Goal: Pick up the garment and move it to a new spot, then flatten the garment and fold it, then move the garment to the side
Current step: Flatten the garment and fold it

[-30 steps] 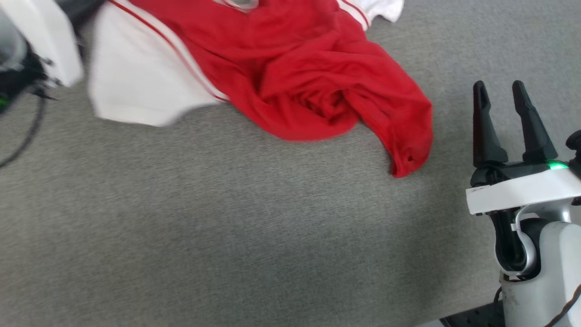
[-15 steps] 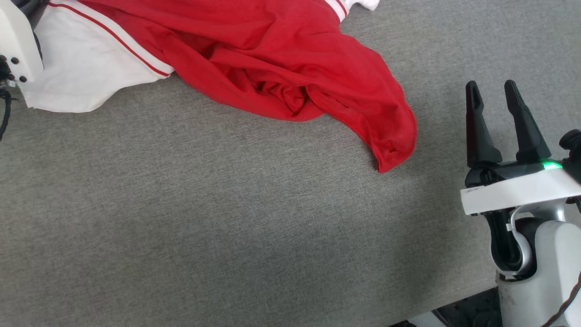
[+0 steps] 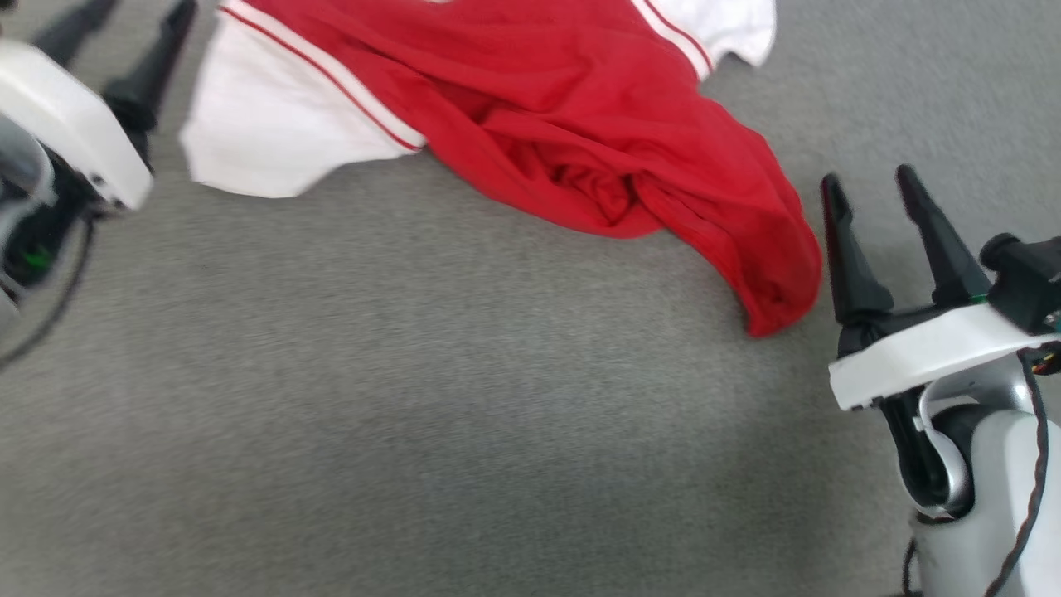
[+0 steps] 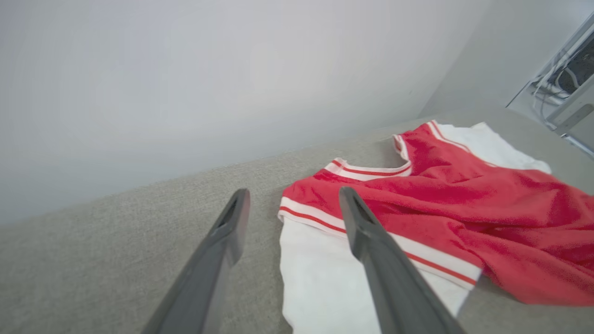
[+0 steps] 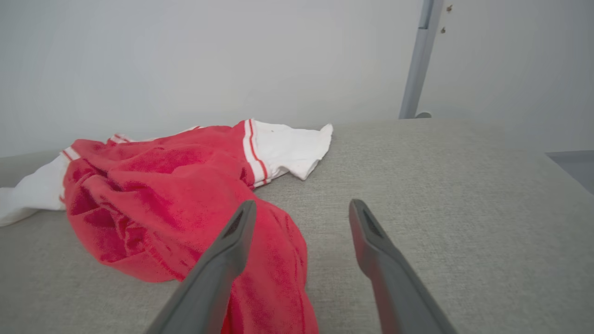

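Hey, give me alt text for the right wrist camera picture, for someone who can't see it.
A crumpled red-and-white garment lies on a grey fabric surface, its nearest fold close to the open right gripper. A pale wall and a grey metal post stand behind.

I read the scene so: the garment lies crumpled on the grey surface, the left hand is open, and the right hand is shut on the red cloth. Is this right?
Not the right hand: the head view shows it open too, fingers spread beside the garment, holding nothing. The garment does lie crumpled on the grey surface, and the left hand is open.
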